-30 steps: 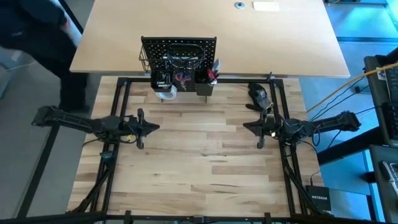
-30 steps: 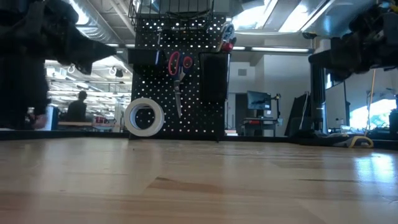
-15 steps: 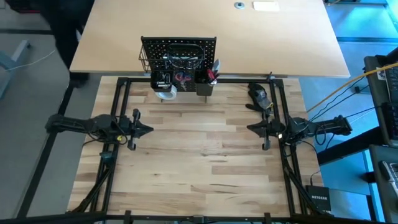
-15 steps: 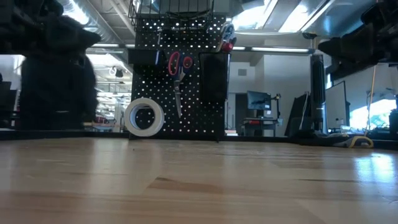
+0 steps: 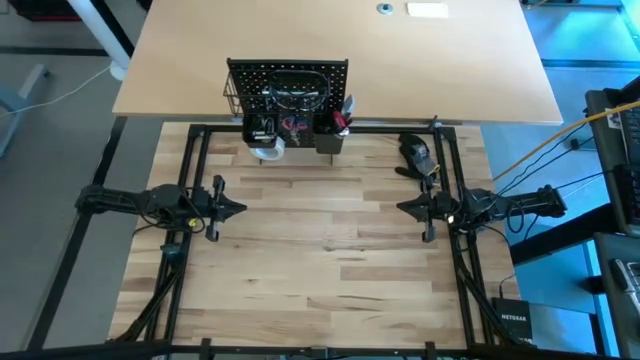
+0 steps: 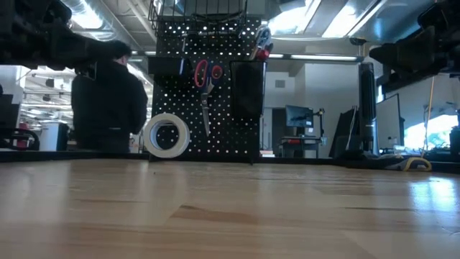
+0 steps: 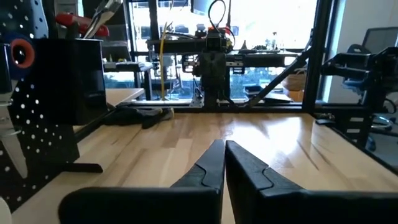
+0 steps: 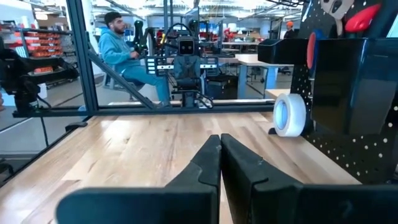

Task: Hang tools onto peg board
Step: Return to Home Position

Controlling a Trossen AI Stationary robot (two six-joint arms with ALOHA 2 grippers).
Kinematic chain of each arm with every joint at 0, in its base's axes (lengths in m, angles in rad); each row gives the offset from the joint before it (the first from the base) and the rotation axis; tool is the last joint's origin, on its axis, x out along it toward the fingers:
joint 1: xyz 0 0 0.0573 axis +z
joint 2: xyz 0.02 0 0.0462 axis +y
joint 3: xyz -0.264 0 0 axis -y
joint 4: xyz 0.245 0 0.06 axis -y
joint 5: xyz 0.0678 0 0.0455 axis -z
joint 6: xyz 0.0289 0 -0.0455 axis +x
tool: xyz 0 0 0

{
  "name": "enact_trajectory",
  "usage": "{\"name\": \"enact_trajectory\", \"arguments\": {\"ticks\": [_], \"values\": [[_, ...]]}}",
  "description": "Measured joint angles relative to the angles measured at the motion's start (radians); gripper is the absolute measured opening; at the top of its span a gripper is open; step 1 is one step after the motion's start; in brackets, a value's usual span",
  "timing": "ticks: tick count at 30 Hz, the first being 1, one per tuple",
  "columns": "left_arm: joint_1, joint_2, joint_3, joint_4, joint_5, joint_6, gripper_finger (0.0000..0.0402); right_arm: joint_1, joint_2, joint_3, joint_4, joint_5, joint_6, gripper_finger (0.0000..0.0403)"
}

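The peg board (image 5: 288, 95) stands upright at the table's far edge and also shows in the low view (image 6: 215, 122). Red-handled scissors (image 6: 207, 79) hang on it. A white tape roll (image 6: 166, 134) sits at its lower left; whether it hangs or rests on the table I cannot tell. A red-handled tool (image 6: 263, 39) sticks out of a black cup (image 6: 246, 90). My left gripper (image 5: 240, 209) is shut and empty above the table's left side, as its wrist view shows (image 7: 224, 149). My right gripper (image 5: 400, 208) is shut and empty above the right side, as its wrist view shows (image 8: 220, 142).
A black and grey work glove with a yellow mark lies on the table at the far right, near my right arm. A person (image 6: 108, 101) stands behind the table's far left. A pale wooden tabletop (image 5: 450, 60) lies beyond the peg board. Bare wood (image 5: 320, 250) lies between the grippers.
My left gripper has drawn back a little toward the table's left edge, and my right gripper a little toward the right edge. Both stay shut. The person beyond the table has moved across behind the far left side.
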Motion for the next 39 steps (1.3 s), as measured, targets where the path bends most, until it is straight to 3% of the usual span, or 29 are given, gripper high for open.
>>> {"name": "enact_trajectory", "arguments": {"ticks": [26, 27, 32, 39], "values": [[0.0, 0.003, 0.0, 0.0, 0.0, -0.003, 0.0005, 0.0, 0.0, -0.001, 0.001, 0.001, 0.004, 0.0014], [0.0, 0.003, 0.0, 0.0, 0.0, -0.001, 0.0006, 0.0, 0.0, -0.001, 0.003, 0.02, 0.004, 0.0014], [0.0, 0.003, 0.0, 0.0, 0.0, -0.002, 0.0006, 0.0, 0.019, -0.001, 0.027, 0.314, 0.004, 0.0014], [0.0, 0.003, 0.0, 0.0, 0.0, -0.001, 0.0006, 0.0, 0.018, -0.001, 0.038, 0.358, 0.003, 0.0014]]}}
